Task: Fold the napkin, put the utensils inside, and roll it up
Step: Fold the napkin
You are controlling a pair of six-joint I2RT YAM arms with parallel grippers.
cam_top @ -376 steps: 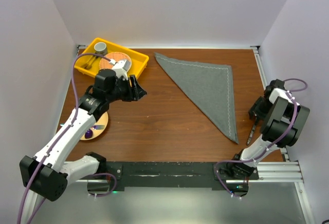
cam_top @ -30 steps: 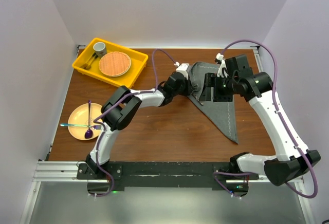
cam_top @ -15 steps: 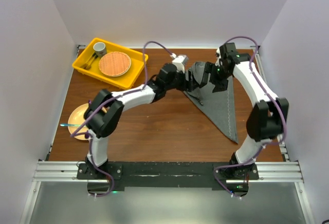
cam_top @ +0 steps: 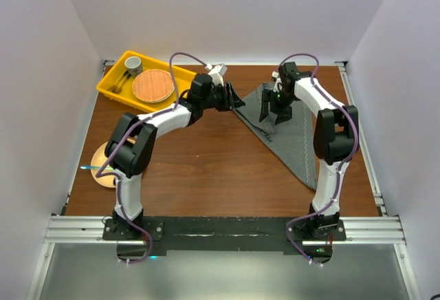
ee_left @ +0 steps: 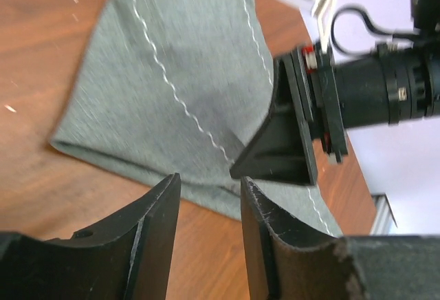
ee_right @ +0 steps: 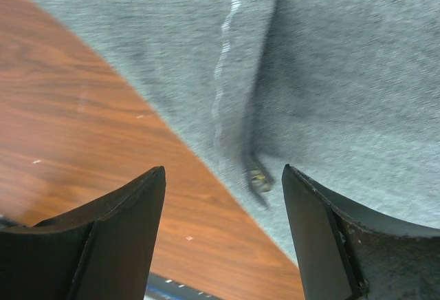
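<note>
The grey-green napkin (cam_top: 297,138) lies at the table's right, its left corner folded over onto itself so the pale stitched line shows on top (ee_left: 172,59). My left gripper (cam_top: 234,100) (ee_left: 210,179) hovers just off the napkin's left edge, jaws apart with nothing between them. Over the folded part stands my right gripper (cam_top: 269,115) (ee_right: 221,170), open above the cloth (ee_right: 344,73) near a small tag (ee_right: 260,179). The utensils lie on a tan plate (cam_top: 100,169) at the left, mostly hidden by the left arm. Only a teal handle (cam_top: 85,168) shows.
A yellow tray (cam_top: 180,80) at the back left holds a wooden plate (cam_top: 152,85), a grey cup (cam_top: 133,62) and a utensil. White walls close in the table on three sides. The left arm stretches across the table's left half.
The napkin's left corner has been folded over since the earliest frame. In the last second my left gripper drew back left from over the cloth, while the right gripper shifted slightly over the fold.
</note>
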